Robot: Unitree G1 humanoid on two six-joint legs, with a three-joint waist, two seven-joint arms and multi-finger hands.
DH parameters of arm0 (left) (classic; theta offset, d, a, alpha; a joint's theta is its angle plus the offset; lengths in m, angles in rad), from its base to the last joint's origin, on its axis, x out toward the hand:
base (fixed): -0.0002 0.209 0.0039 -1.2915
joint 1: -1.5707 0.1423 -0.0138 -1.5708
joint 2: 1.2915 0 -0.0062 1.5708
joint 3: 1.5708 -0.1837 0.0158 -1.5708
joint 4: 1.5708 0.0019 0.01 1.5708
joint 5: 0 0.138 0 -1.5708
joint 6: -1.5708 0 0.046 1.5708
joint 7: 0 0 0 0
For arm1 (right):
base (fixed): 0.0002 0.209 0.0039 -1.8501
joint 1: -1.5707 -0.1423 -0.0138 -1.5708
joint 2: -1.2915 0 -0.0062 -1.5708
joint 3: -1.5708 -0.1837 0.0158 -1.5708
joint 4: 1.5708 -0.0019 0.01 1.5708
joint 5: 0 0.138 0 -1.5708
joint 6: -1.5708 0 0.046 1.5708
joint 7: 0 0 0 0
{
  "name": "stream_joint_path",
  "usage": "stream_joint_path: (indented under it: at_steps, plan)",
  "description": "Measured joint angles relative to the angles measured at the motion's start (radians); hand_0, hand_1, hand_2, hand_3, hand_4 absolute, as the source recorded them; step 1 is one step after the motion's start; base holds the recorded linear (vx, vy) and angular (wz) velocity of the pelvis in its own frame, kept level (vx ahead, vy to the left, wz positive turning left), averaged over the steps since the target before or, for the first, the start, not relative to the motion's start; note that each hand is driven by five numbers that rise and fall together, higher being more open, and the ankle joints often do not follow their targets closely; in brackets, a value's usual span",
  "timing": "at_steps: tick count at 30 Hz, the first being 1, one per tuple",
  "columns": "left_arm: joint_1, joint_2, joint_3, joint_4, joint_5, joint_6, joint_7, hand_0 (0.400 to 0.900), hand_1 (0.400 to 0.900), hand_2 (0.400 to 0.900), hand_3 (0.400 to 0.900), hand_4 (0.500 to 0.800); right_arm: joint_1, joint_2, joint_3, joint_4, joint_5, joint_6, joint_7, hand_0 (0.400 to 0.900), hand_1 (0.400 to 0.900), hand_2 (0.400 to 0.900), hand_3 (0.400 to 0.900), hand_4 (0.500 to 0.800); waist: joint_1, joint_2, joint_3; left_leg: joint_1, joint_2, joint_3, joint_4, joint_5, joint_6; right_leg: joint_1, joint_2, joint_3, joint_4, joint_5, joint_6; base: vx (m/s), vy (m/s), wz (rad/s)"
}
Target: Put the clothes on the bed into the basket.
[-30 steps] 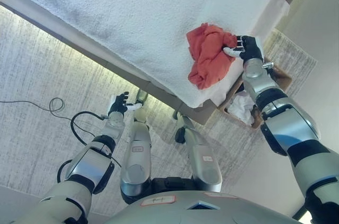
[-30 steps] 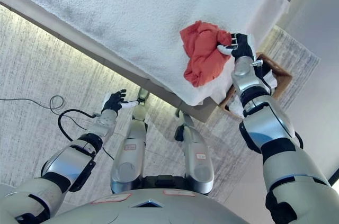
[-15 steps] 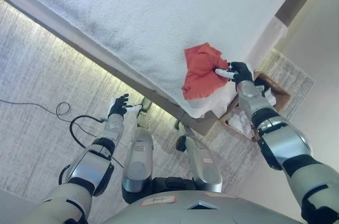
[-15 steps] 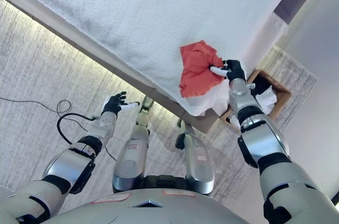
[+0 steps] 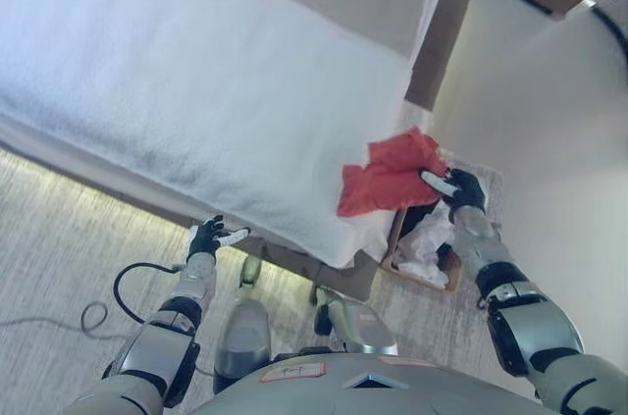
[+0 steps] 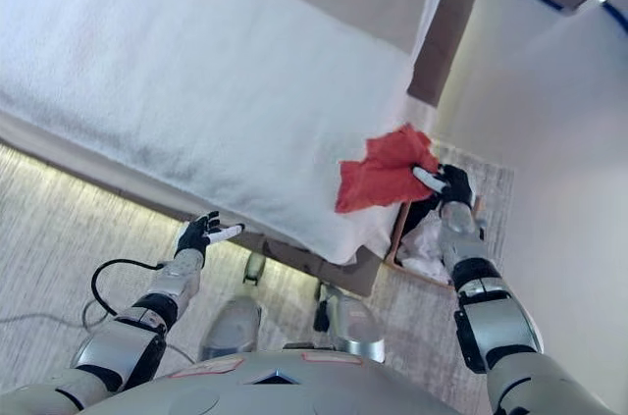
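A red garment [image 5: 388,178] hangs off the corner of the white bed [image 5: 196,101], pinched in my right hand [image 5: 457,187]. The cloth hangs partly over the bed's edge and partly over the brown basket [image 5: 424,273] that stands on the floor beside the bed. White clothes [image 5: 424,243] lie inside the basket. My left hand [image 5: 210,236] hovers above mattress height near the bed's front edge, fingers spread and holding nothing.
Smooth light floor lies to the right of the basket. A brown frame runs behind the bed's corner. Pale carpet [image 5: 59,238] covers the floor in front of the bed.
The camera has swung, showing more of the bed and floor. My right hand has pulled the red garment off the bed's corner toward the basket. The left hand has risen a little.
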Motion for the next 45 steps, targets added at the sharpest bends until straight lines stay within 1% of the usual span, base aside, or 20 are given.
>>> stream_joint_path:
  at_steps: [4,7,10,14,17,20,23,25,26,27,28,29,30,31,32,33,34,35,36,45]
  plan:
    - [0.048,-0.006,0.005,0.004,0.000,0.000,-0.010,0.900,0.900,0.900,0.900,0.800,0.030,-0.015,-0.084,0.071,0.053,-0.003,-0.023,0.400,0.400,0.400,0.400,0.500,-0.026,0.023,-0.038,0.016,0.003,0.015,0.000,-0.006,0.001,0.007,0.003,0.015,0.000,0.000,0.001,0.02,-0.019,-0.10]
    - [0.077,-0.023,0.011,0.014,0.000,0.005,-0.013,0.900,0.900,0.900,0.900,0.800,0.051,-0.026,-0.144,0.114,0.101,-0.003,-0.032,0.400,0.400,0.400,0.400,0.500,-0.028,0.048,-0.051,0.023,0.005,0.024,0.000,-0.009,0.001,0.010,0.005,0.025,-0.001,0.000,0.001,0.03,-0.034,-0.01]
    - [0.109,-0.035,0.017,0.015,0.000,0.010,-0.025,0.900,0.900,0.900,0.900,0.800,0.071,-0.053,-0.164,0.166,0.133,0.000,-0.035,0.400,0.400,0.400,0.400,0.500,-0.025,0.074,-0.065,0.035,0.007,0.023,-0.001,-0.014,0.001,0.022,0.005,0.024,-0.001,-0.004,0.003,0.03,-0.043,0.05]
    - [0.140,-0.036,0.019,0.015,0.000,0.011,-0.033,0.900,0.900,0.900,0.900,0.800,0.078,-0.086,-0.190,0.219,0.152,0.001,-0.032,0.400,0.400,0.400,0.400,0.500,-0.027,0.101,-0.080,0.037,0.008,0.023,-0.003,-0.019,0.003,0.025,0.007,0.024,-0.001,-0.007,0.007,0.03,-0.041,0.06]
    - [0.144,-0.036,0.019,0.017,0.000,0.011,-0.036,0.900,0.900,0.900,0.900,0.800,0.077,-0.102,-0.198,0.242,0.167,0.001,-0.024,0.400,0.400,0.400,0.400,0.500,-0.026,0.113,-0.088,0.038,0.011,0.022,-0.008,-0.021,0.001,0.027,0.010,0.021,-0.001,-0.010,0.003,0.04,-0.039,0.03]
    - [0.141,-0.039,0.019,0.036,0.000,0.011,-0.039,0.900,0.900,0.900,0.900,0.800,0.072,-0.109,-0.232,0.269,0.204,0.001,-0.015,0.400,0.400,0.400,0.400,0.500,-0.026,0.126,-0.095,0.046,0.016,0.021,-0.010,-0.021,0.000,0.036,0.015,0.019,-0.004,-0.011,0.002,0.03,-0.037,0.07]
    - [0.143,-0.041,0.019,0.048,0.000,0.011,-0.042,0.900,0.900,0.900,0.900,0.800,0.071,-0.124,-0.267,0.305,0.249,0.001,-0.015,0.400,0.400,0.400,0.400,0.500,-0.025,0.141,-0.105,0.049,0.020,0.012,-0.010,-0.022,-0.001,0.043,0.019,0.007,-0.005,-0.018,-0.007,0.03,-0.024,0.07]
    - [0.149,-0.047,0.019,0.049,0.000,0.011,-0.042,0.900,0.900,0.900,0.900,0.800,0.069,-0.141,-0.268,0.314,0.264,0.005,-0.016,0.400,0.400,0.400,0.400,0.500,-0.025,0.153,-0.111,0.048,0.022,0.009,-0.010,-0.022,-0.001,0.044,0.021,0.003,-0.005,-0.020,-0.009,0.02,-0.011,0.02]
    - [0.153,-0.053,0.019,0.049,0.000,0.011,-0.043,0.900,0.900,0.900,0.900,0.800,0.068,-0.153,-0.268,0.315,0.267,0.006,-0.015,0.524,0.524,0.524,0.524,0.574,-0.025,0.160,-0.116,0.048,0.023,0.009,-0.010,-0.022,-0.001,0.044,0.021,0.003,-0.005,-0.021,-0.009,0.03,-0.019,0.01]
    - [0.157,-0.060,0.018,0.049,0.000,0.011,-0.045,0.900,0.900,0.900,0.900,0.800,0.064,-0.167,-0.268,0.323,0.268,0.006,-0.015,0.559,0.559,0.559,0.559,0.595,-0.024,0.165,-0.119,0.048,0.023,0.009,-0.010,-0.022,-0.001,0.044,0.021,0.002,-0.005,-0.021,-0.010,0.00,0.000,0.00]
    - [0.161,-0.067,0.018,0.049,0.000,0.011,-0.049,0.900,0.900,0.900,0.900,0.800,0.057,-0.180,-0.272,0.337,0.270,0.006,-0.015,0.612,0.612,0.612,0.612,0.627,-0.024,0.171,-0.122,0.048,0.023,0.008,-0.010,-0.022,-0.001,0.044,0.021,0.002,-0.005,-0.021,-0.010,0.00,0.000,0.00]
    - [0.163,-0.072,0.018,0.050,0.000,0.011,-0.049,0.900,0.900,0.900,0.900,0.800,0.048,-0.192,-0.273,0.351,0.276,0.006,-0.015,0.841,0.841,0.841,0.841,0.765,-0.024,0.173,-0.124,0.049,0.023,0.008,-0.010,-0.022,-0.001,0.045,0.022,0.002,-0.005,-0.021,-0.010,0.02,-0.018,0.04]
    - [0.165,-0.077,0.018,0.050,0.000,0.011,-0.049,0.900,0.900,0.900,0.900,0.800,0.046,-0.202,-0.274,0.355,0.285,0.007,-0.015,0.747,0.747,0.747,0.747,0.708,-0.024,0.175,-0.125,0.049,0.024,0.008,-0.010,-0.022,-0.001,0.045,0.022,0.001,-0.005,-0.021,-0.010,0.02,-0.016,0.04]
    - [0.166,-0.078,0.016,0.050,0.000,0.011,-0.050,0.900,0.900,0.900,0.900,0.800,0.043,-0.210,-0.275,0.360,0.292,0.007,-0.015,0.694,0.694,0.694,0.694,0.676,-0.024,0.175,-0.125,0.050,0.024,0.007,-0.010,-0.022,-0.001,0.046,0.023,0.001,-0.005,-0.021,-0.010,0.02,-0.013,0.04]
    - [0.168,-0.078,0.014,0.050,0.000,0.011,-0.050,0.900,0.900,0.900,0.900,0.800,0.036,-0.218,-0.278,0.370,0.296,0.007,-0.015,0.616,0.616,0.616,0.616,0.629,-0.025,0.175,-0.125,0.052,0.025,0.007,-0.010,-0.022,-0.001,0.049,0.023,0.000,-0.005,-0.022,-0.010,0.02,-0.019,0.04]
    - [0.169,-0.079,0.014,0.051,0.000,0.012,-0.050,0.900,0.900,0.900,0.900,0.800,0.027,-0.226,-0.287,0.383,0.301,0.008,-0.016,0.606,0.606,0.606,0.606,0.624,-0.025,0.175,-0.125,0.054,0.025,0.006,-0.010,-0.022,-0.002,0.052,0.024,-0.001,-0.006,-0.023,-0.013,0.02,-0.020,0.04]
    - [0.170,-0.079,0.014,0.051,0.000,0.012,-0.050,0.900,0.900,0.900,0.900,0.800,0.026,-0.234,-0.306,0.386,0.306,0.007,-0.017,0.620,0.620,0.620,0.620,0.632,-0.024,0.175,-0.125,0.056,0.025,0.006,-0.010,-0.022,-0.002,0.054,0.024,-0.001,-0.006,-0.023,-0.013,0.00,0.000,0.00]
    - [0.171,-0.079,0.014,0.051,0.000,0.012,-0.050,0.900,0.900,0.900,0.900,0.800,0.023,-0.240,-0.314,0.391,0.312,0.007,-0.018,0.847,0.847,0.847,0.847,0.768,-0.024,0.175,-0.125,0.057,0.025,0.005,-0.010,-0.022,-0.002,0.056,0.024,-0.002,-0.006,-0.024,-0.013,0.00,0.000,0.00]
    - [0.172,-0.079,0.014,0.051,0.000,0.012,-0.049,0.900,0.900,0.900,0.900,0.800,0.021,-0.245,-0.316,0.392,0.323,0.007,-0.020,0.900,0.900,0.900,0.900,0.800,-0.025,0.176,-0.125,0.058,0.025,0.005,-0.010,-0.023,-0.002,0.056,0.024,-0.002,-0.006,-0.024,-0.014,0.02,-0.008,0.04]
    - [0.174,-0.085,0.014,0.054,0.000,0.023,-0.049,0.900,0.900,0.900,0.900,0.800,0.015,-0.249,-0.317,0.408,0.365,0.007,-0.022,0.900,0.900,0.900,0.900,0.800,-0.024,0.187,-0.132,0.067,0.025,-0.001,-0.010,-0.023,-0.002,0.068,0.024,-0.009,-0.006,-0.025,-0.014,0.00,-0.002,0.01]
